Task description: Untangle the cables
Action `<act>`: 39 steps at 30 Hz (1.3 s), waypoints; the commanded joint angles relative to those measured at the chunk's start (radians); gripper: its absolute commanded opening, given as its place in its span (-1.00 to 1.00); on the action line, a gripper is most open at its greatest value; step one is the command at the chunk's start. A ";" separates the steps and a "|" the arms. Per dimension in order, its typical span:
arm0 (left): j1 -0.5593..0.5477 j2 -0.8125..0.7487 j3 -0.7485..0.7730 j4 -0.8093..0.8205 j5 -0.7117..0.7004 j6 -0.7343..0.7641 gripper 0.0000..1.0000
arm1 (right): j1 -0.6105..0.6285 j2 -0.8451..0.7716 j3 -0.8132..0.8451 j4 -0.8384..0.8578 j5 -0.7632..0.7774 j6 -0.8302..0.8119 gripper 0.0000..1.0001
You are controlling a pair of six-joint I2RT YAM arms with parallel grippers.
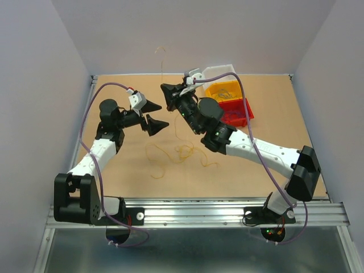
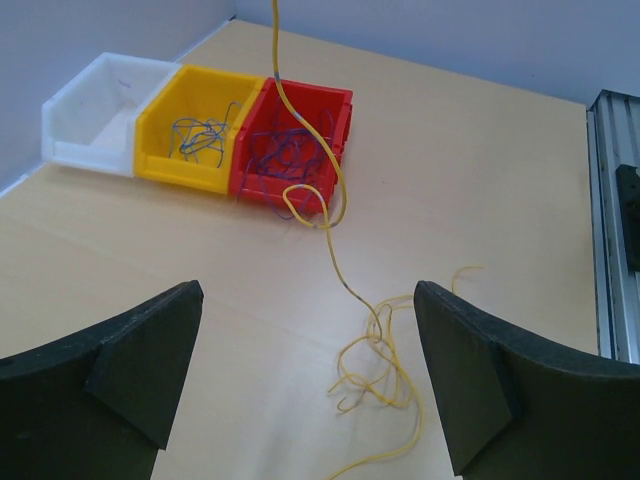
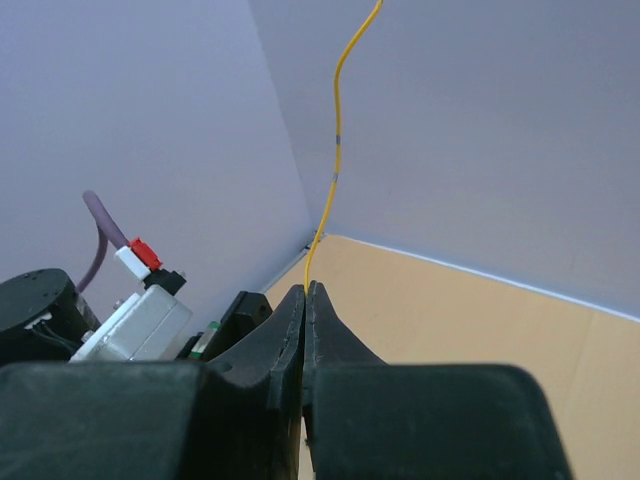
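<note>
A loose tangle of yellow cables (image 1: 177,152) lies on the tan table (image 1: 273,131) between the two arms. One yellow cable (image 3: 336,150) stands up out of my right gripper (image 3: 307,290), which is shut on it, raised above the table; the strand's free end curls high over the back edge (image 1: 161,52). In the left wrist view that strand (image 2: 300,120) drops past the red bin into the tangle (image 2: 385,365). My left gripper (image 1: 162,116) hangs open just left of the right gripper (image 1: 165,89), nothing between its fingers (image 2: 140,360).
At the back right stand three bins in a row: white (image 2: 70,125), yellow (image 2: 165,120) and red (image 2: 340,105). The yellow and red ones hold dark blue cables (image 2: 200,135). A metal rail (image 2: 615,200) runs along the table's near edge. Walls close three sides.
</note>
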 commanded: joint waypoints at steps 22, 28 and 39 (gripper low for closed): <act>-0.076 0.214 0.151 0.255 -0.023 -0.255 -1.00 | -0.016 -0.131 -0.206 0.284 0.037 0.122 -0.99; -0.018 0.157 0.149 0.266 -0.047 -0.291 -1.00 | -0.022 -0.344 -0.530 0.290 0.307 0.234 -0.99; 0.031 0.080 0.387 0.269 -0.139 -0.537 -1.00 | -0.025 -0.282 -0.719 0.292 0.258 0.461 -0.99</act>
